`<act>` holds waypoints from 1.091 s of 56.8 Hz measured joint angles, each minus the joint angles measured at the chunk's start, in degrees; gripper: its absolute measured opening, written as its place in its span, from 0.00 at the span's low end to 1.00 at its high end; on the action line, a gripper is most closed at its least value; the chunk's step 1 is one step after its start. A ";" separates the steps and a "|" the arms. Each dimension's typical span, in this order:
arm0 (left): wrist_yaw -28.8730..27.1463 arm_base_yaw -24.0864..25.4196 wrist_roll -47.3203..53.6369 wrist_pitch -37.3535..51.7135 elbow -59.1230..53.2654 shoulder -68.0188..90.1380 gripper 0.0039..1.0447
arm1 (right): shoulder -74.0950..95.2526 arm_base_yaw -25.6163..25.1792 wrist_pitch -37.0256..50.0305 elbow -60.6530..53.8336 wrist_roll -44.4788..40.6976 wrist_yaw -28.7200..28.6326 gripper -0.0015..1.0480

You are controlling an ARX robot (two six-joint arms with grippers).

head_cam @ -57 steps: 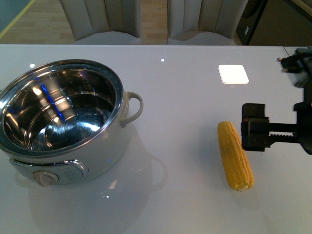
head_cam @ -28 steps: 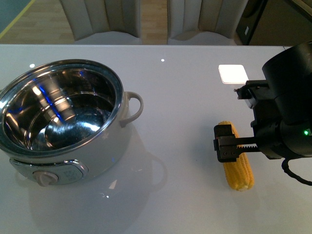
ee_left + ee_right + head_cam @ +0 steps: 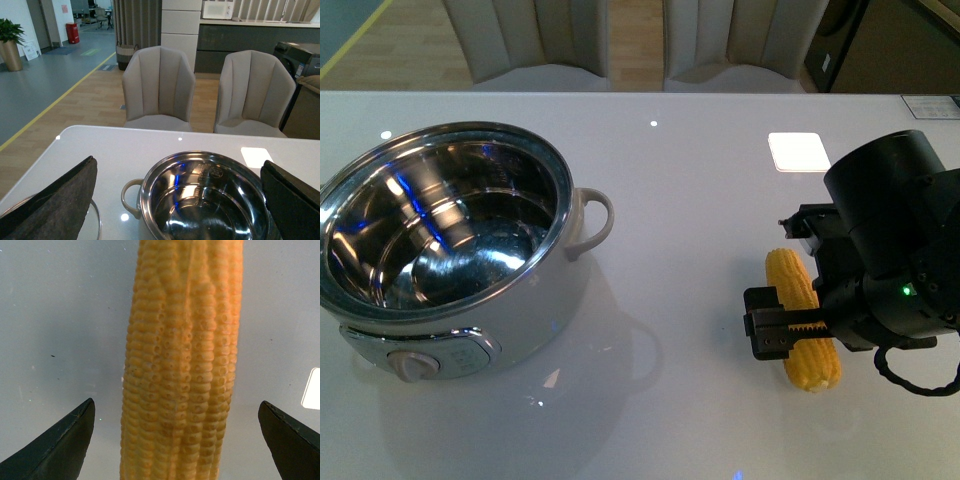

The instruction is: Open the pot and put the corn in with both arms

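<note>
On the glossy white table [image 3: 690, 180], seen from the front, the pot [image 3: 535, 305] is found at about 9 o'clock. It stands uncovered, its shiny steel interior exposed, with the loop handle [image 3: 592, 222] at its 3 o'clock side and the beige dial [image 3: 412, 366] at its 6 o'clock side. The corn [image 3: 792, 282] is laid flat on the table at about 4 o'clock, well apart from the pot, its length running roughly from 12 to 6 o'clock with the near end swung slightly toward 5. The right gripper [image 3: 807, 330] is held directly over the cob's middle. One black finger [image 3: 765, 335] is seen at the cob's 9 o'clock side, while the other is hidden behind the bulky wrist. In the right wrist view the jaws are shown released wide: both fingertips stand clear of the cob, one to each side, with bare table between them and the kernels, so the corn is straddled but not touched. The left gripper [image 3: 177, 200] is shown only in its own wrist view, where it is held level on the near side of the pot with its jaws spread wide and nothing grasped. Two padded chairs [image 3: 159, 85] are seen beyond the table's far edge, at 12 o'clock.
</note>
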 joint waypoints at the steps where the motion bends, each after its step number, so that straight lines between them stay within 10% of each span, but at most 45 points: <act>1: -0.02 0.00 0.02 0.00 0.02 0.00 0.93 | 0.15 -0.02 -0.02 0.07 0.00 0.00 0.91; 29: 0.00 0.00 0.02 0.00 0.00 0.00 0.93 | 1.03 -0.46 1.68 0.07 0.39 -0.24 0.33; 62: 0.00 0.00 0.02 0.00 0.02 0.00 0.93 | -16.59 2.69 7.89 -2.19 9.33 -9.18 0.22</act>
